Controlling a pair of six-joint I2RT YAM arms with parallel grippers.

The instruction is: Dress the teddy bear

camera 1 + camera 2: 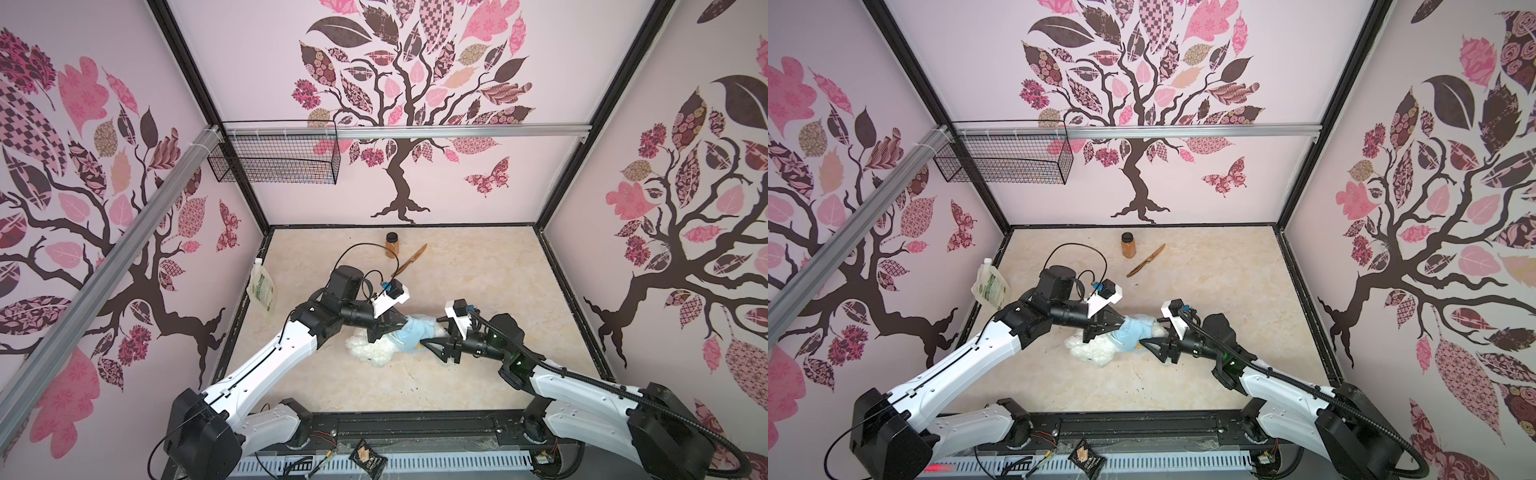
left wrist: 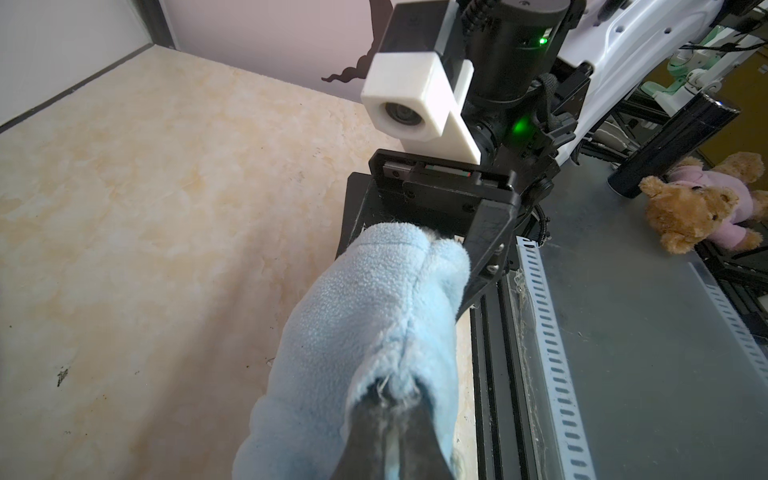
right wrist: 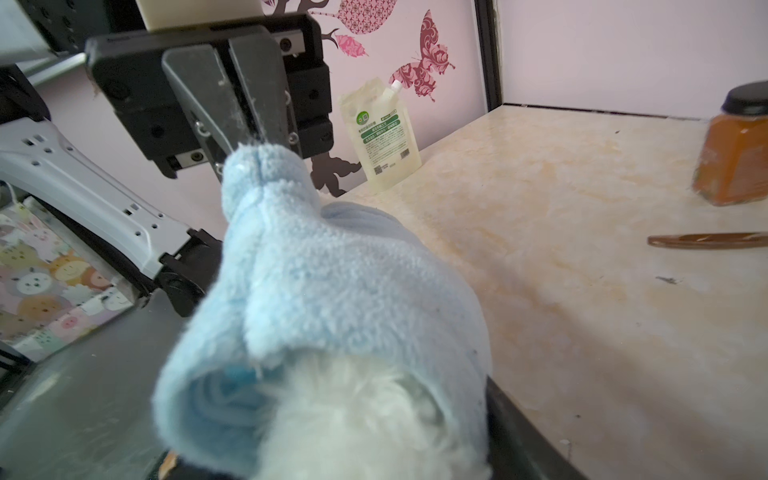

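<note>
Lying on counter (image 1: 478, 270), both top views: fluffy white plush teddy bear (image 1: 365, 351), long axis running between arms, light blue fleece shirt (image 1: 409, 334) partly on.
Left wrist view: left pincer (image 2: 388, 395) pinching shirt, jaws closed tight; right pincer (image 2: 419, 237) facing it, jaws standing wide, straddling shirt end, gripping nothing.
Right wrist view: white fur showing under hem.

a robot lab test booth: two white arms (image 1: 266, 357) fixed inside black-framed walls (image 1: 291, 183) with tree decals (image 1: 400, 183) and aluminium rails (image 1: 457, 132).

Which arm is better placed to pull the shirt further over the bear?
Probably left: the left gripper is shut on a fold of the light blue shirt; the right gripper stands open around the teddy bear, gripping nothing.
</note>
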